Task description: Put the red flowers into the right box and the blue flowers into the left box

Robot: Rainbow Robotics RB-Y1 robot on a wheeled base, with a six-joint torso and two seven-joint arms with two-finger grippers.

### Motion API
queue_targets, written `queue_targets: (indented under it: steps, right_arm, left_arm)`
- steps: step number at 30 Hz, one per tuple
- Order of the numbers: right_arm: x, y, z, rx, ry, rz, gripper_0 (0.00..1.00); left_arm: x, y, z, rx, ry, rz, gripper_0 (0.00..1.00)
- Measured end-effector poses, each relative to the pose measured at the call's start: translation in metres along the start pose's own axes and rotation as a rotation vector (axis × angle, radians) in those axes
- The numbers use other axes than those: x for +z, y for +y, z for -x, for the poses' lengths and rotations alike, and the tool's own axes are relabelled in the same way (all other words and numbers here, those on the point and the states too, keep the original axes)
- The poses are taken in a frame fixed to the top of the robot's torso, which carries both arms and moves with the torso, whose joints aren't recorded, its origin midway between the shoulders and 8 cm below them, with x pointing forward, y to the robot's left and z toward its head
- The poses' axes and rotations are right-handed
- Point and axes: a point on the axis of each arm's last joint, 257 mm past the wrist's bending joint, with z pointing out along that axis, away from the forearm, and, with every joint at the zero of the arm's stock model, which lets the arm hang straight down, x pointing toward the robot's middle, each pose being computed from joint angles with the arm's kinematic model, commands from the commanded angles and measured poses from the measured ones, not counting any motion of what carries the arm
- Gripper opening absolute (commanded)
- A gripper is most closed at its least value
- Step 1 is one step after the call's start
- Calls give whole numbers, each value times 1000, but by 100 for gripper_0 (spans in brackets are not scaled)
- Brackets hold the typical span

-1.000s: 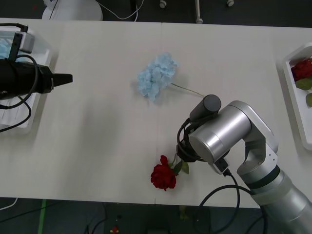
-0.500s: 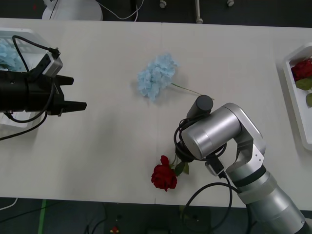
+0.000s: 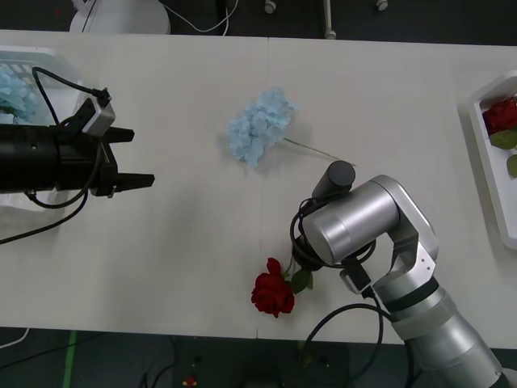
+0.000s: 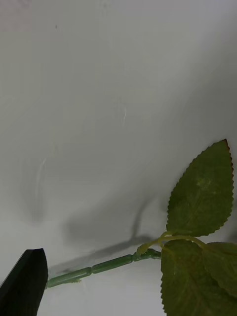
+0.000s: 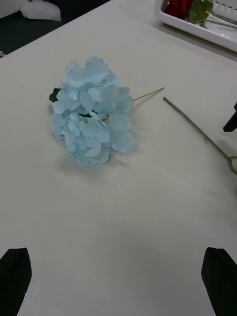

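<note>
One of the blue flowers (image 3: pixel 260 127) (image 5: pixel 91 118) lies mid-table, another (image 3: pixel 11 90) in the left box (image 3: pixel 56 58). My left gripper (image 3: pixel 137 157) (image 5: pixel 117 276) hovers open just right of that box, facing the loose spray from well short of it. A red flower (image 3: pixel 271 293) lies near the front edge. My right arm (image 3: pixel 355 222) hangs over its stem (image 4: pixel 103 265) and leaves (image 4: pixel 200 197). One black finger (image 4: pixel 24 286) stands beside the stem without touching it, so the right gripper is open. Another red flower (image 3: pixel 501 113) rests in the right box (image 3: pixel 483 158) (image 5: pixel 197 25).
The rose's long stem (image 5: pixel 197 131) runs under my right arm toward the tip of the blue spray's stem. Cables trail off my left arm over the left box's edge. Bare table lies between my left gripper and the blue spray.
My left gripper has moved from over the left box toward the table's middle and now shows spread fingers. My right arm has settled slightly over the rose stem.
</note>
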Motion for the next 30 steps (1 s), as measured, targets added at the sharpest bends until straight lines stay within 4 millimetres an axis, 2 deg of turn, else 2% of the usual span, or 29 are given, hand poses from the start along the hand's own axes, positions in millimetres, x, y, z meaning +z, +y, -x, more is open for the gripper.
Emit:
queue_targets:
  steps: [7,11,16,21,30]
  right_arm:
    - [8,-4,6,-40,20,-9,85]
    - [10,-6,6,-38,30,-13,85]
    - [10,-11,3,-32,41,-23,85]
    - [2,-20,21,-9,-36,-144,85]
    - [-19,-3,0,5,17,-204,85]
  left_arm:
    - [27,-13,2,6,-17,-6,100]
    - [32,-14,5,4,-31,0,100]
    - [36,-14,20,-19,-89,7,100]
    - [38,-20,25,-32,-112,-8,100]
    - [38,-21,24,-35,-112,-11,100]
